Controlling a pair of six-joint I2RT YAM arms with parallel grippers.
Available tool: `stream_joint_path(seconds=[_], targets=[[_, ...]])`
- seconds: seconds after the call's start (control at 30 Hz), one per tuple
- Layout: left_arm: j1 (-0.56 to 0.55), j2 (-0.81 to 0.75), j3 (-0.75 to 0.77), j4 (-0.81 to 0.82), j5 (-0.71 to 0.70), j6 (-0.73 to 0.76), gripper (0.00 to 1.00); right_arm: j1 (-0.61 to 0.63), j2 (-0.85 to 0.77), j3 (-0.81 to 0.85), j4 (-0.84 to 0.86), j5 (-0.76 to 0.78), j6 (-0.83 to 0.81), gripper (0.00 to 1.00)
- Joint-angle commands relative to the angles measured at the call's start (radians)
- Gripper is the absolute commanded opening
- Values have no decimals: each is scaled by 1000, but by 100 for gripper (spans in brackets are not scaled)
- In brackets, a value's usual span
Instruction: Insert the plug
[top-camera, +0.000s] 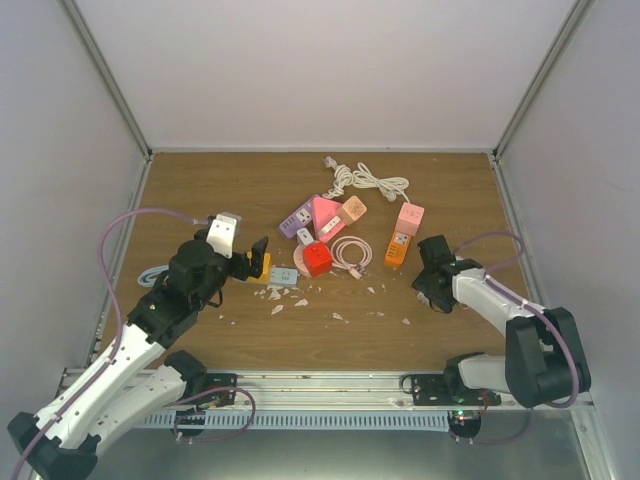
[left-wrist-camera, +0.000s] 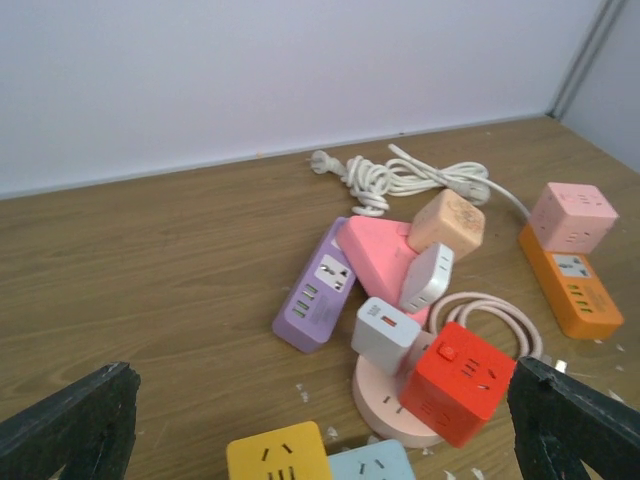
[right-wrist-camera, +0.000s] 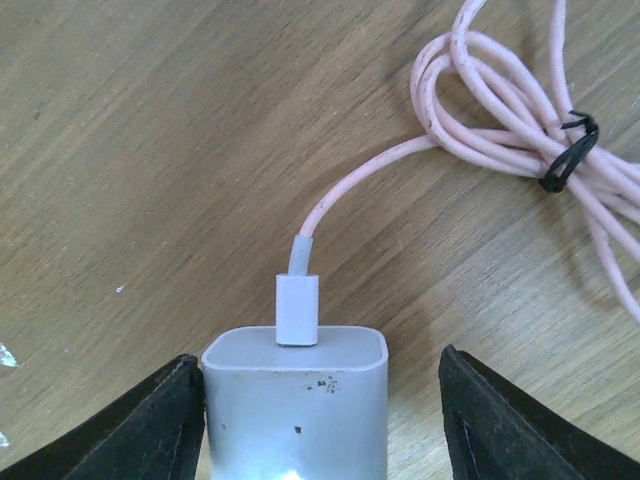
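On the table, the cube lies at 6 o'clock of the socket cluster. The cable coil is just beside the cube at 3 o'clock. The cord lies at the cluster's 12 o'clock, the strip apart at 3 o'clock. The charger sits inside the right pincer.

I see a brown wooden table. Mid-frame from above lies a cluster: a purple power strip, a yellow socket block and a looped pink cable. A tangled white cord lies upper centre, an orange power strip right of centre. White chips dot the wood lower centre. At the bottom of the right wrist view, a white charger rests on the wood.
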Motion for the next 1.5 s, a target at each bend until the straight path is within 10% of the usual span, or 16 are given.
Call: stream_joint_path(seconds=[0.0,0.33,0.9,1.47], targets=[[4,-1,-3,76,103,11,99,-7,13,-12,46,-25,52,63],[6,16,10,63,114,-5,99,-2,-3,-18,118,-70,15,39],[6,-86,-47,129,398,-202,96,342,-198,281,62,16,211,38],[-82,285,-164,545,607,-607,84,630,-181,241,396,-76,360,39]])
